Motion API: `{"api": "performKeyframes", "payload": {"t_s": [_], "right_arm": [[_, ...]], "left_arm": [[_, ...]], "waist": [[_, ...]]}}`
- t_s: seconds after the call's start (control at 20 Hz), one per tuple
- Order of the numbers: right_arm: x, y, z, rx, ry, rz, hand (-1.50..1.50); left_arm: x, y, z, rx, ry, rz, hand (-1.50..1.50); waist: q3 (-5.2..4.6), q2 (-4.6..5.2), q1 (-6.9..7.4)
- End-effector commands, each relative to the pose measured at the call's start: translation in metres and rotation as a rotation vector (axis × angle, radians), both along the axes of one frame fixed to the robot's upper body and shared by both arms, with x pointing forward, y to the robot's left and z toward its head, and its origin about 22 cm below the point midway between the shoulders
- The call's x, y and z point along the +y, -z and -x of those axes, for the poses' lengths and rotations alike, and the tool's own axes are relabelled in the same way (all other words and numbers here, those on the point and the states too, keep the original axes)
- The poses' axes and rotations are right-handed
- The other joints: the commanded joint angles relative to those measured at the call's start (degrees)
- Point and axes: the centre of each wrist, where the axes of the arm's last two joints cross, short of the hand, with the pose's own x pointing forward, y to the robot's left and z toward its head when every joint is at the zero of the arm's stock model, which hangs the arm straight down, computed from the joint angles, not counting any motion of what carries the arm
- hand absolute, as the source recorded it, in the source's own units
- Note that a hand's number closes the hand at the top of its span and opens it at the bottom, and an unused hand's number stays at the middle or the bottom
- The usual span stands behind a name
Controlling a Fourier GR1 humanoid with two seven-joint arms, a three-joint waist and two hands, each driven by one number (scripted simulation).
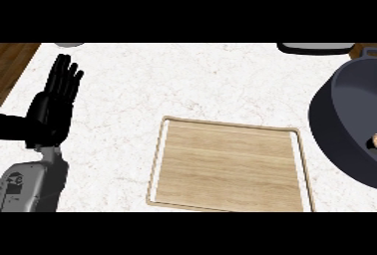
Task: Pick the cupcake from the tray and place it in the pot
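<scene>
The wooden tray (pixel 230 167) lies on the counter at the lower middle with nothing on its surface. The dark grey pot (pixel 340 124) stands at the right edge, cut off by the frame. Inside it, at the very right edge, a small brown and pale bit of the cupcake (pixel 372 142) shows. My left hand (pixel 53 102) rests open at the left, fingers straight and pointing up, well apart from the tray. My right hand is out of view.
The white marble counter (pixel 184 79) spreads between hand and pot. A wooden floor strip (pixel 13 62) shows beyond the counter's left edge. A pale grey object with a dark rim (pixel 315 48) sits at the top right, and a small grey one (pixel 70 45) at the top left.
</scene>
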Motion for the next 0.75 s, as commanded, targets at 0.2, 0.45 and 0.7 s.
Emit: {"api": "performKeyframes", "payload": {"t_s": [0.2, 0.45, 0.7], "right_arm": [[-0.027, -0.013, 0.040, -0.083, 0.010, -0.057, -1.50], [-0.036, -0.023, 0.051, -0.086, 0.009, -0.046, -1.50], [-0.038, -0.017, 0.061, -0.078, 0.037, -0.042, -1.50]], "left_arm": [[-0.007, -0.005, -0.002, -0.023, -0.009, 0.013, 0.00], [-0.002, 0.002, -0.002, -0.006, -0.005, 0.022, 0.00], [-0.017, -0.001, -0.003, -0.004, 0.003, 0.022, 0.00]], "waist": [[0.34, 0.40, 0.43], [0.38, 0.53, 0.37], [0.55, 0.51, 0.39]]}}
